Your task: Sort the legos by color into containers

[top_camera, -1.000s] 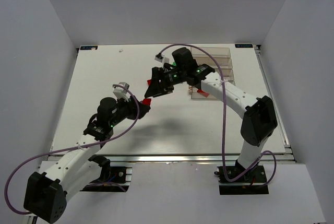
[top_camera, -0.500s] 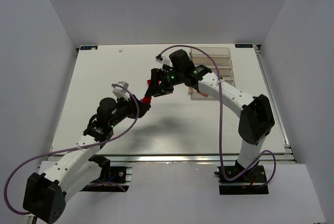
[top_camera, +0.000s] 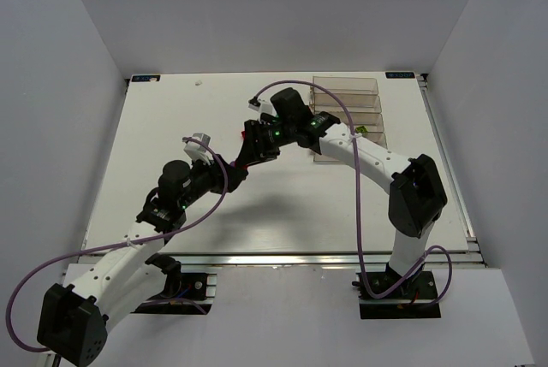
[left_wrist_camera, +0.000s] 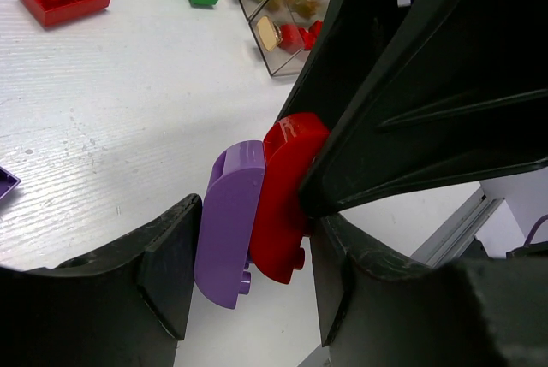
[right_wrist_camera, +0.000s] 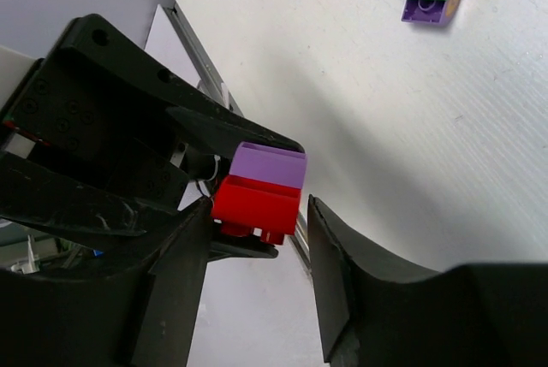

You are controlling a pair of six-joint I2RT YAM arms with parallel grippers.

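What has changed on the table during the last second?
The right gripper came slightly down in the top view onto the left gripper and narrowed its jaws around the red brick, a sliver of gap remaining. The left gripper stayed put, holding the purple brick joined to it. The containers did not move.

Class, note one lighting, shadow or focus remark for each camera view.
Top external: the arms throw a soft shadow on the table. Left wrist: pale glare on the red brick. Right wrist: the right claw fingers look nearly black.
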